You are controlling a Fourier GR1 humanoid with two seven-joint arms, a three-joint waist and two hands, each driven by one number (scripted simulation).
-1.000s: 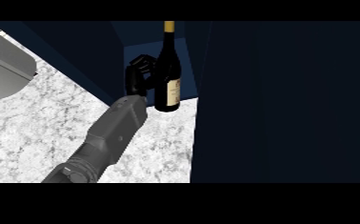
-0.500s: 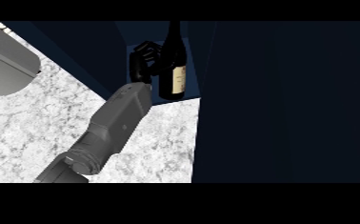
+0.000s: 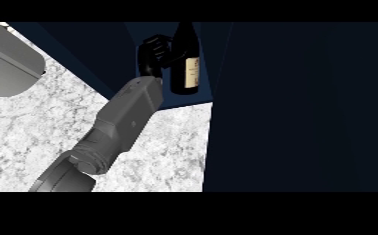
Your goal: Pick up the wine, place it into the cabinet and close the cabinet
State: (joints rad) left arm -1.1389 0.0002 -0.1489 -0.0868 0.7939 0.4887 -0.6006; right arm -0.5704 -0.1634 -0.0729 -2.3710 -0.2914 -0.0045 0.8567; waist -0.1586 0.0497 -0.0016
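In the head view, the only view there is, the left hand [image 3: 151,55] is inside the dark blue cabinet [image 3: 96,49], its fingers curled round the wine [image 3: 184,61]. The bottle stands upright just to the right of the hand, touching it, with its pale label [image 3: 194,74] facing away from the palm. Its base is low over the cabinet floor, though whether it rests there or hangs just above cannot be told. The right hand does not show.

The step in hand appears to be the placing: the bottle is already within the cabinet, but the hand has not let go. The next move likely calls for setting the base down, opening the fingers, and drawing the forearm back along its own line without tipping the bottle. Then the cabinet has to be closed.

Right of the bottle a broad dark panel [image 3: 295,104] fills the view; it is probably the open door. The forearm lies across the marble counter [image 3: 162,144] and would block any closing until it withdraws. Well to the left of the hand sits a grey object [image 3: 18,69], too cropped to name.
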